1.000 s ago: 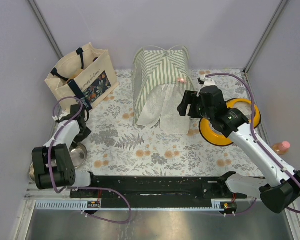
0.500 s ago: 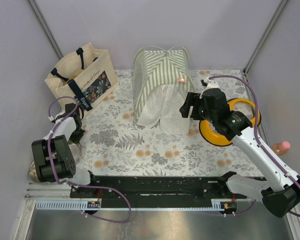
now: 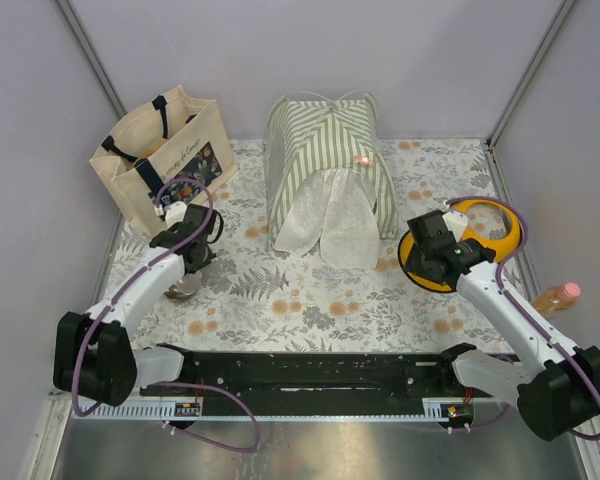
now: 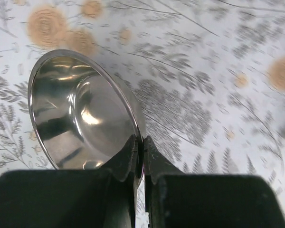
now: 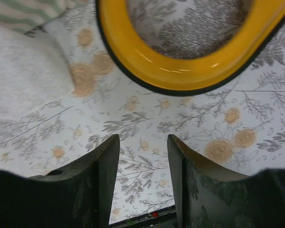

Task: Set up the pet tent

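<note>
The pet tent (image 3: pixel 325 170) stands raised at 12 o'clock on the desk (image 3: pixel 310 300), so setup looks largely done; left hand (image 4: pixel 139 142) pinches the steel bowl (image 4: pixel 76 114) rim at 9 o'clock, right hand (image 5: pixel 142 138) half-wide and empty by the yellow dish (image 5: pixel 180 73) at 3 o'clock.

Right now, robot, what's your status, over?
Left gripper shut on steel bowl rim. Right gripper open, empty, near yellow ring. Pet tent standing, flaps down. Nothing blocking its door.
</note>
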Robot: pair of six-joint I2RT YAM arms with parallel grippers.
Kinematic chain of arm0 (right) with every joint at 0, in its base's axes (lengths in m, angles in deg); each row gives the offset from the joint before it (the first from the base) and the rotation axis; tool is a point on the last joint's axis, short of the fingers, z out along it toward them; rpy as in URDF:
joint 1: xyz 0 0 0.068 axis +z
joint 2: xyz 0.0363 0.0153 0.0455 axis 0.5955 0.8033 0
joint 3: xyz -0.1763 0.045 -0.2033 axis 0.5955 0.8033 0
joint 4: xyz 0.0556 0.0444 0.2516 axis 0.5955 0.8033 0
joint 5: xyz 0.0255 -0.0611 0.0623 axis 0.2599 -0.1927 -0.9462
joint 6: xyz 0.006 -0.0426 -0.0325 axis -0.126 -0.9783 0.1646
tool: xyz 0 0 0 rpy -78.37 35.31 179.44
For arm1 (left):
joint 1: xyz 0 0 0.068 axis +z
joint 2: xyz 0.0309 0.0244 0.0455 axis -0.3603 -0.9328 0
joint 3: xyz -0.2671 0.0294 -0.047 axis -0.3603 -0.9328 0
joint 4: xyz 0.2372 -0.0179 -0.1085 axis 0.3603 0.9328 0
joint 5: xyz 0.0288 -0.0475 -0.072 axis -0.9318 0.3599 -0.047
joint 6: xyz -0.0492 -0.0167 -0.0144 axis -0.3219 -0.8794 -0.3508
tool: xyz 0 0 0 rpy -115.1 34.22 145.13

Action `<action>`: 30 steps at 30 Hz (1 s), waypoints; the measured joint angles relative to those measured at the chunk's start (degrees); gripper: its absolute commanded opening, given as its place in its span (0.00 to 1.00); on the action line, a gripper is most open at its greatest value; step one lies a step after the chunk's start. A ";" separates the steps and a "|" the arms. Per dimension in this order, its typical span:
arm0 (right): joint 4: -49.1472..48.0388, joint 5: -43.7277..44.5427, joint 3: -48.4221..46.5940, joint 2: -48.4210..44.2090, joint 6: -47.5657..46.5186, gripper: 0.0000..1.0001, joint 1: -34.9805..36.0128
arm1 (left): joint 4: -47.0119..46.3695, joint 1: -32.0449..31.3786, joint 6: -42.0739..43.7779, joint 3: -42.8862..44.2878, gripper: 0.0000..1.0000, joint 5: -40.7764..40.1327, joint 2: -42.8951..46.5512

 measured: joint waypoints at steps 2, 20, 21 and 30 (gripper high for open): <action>0.52 1.36 2.01 0.24 0.79 0.43 -1.70 | 0.13 -3.50 0.13 -0.07 0.00 0.17 2.16; -14.40 -1.25 -5.42 29.64 -3.96 0.18 -13.84 | -8.76 -22.56 11.74 -7.41 0.00 14.40 26.95; -14.99 -2.86 -5.53 30.38 -4.11 0.18 -13.99 | -9.62 -22.91 12.59 -7.39 0.00 15.98 27.34; -15.21 -12.57 -2.73 26.58 -5.14 0.47 -13.90 | -15.06 -27.87 18.16 -6.05 0.00 29.97 24.41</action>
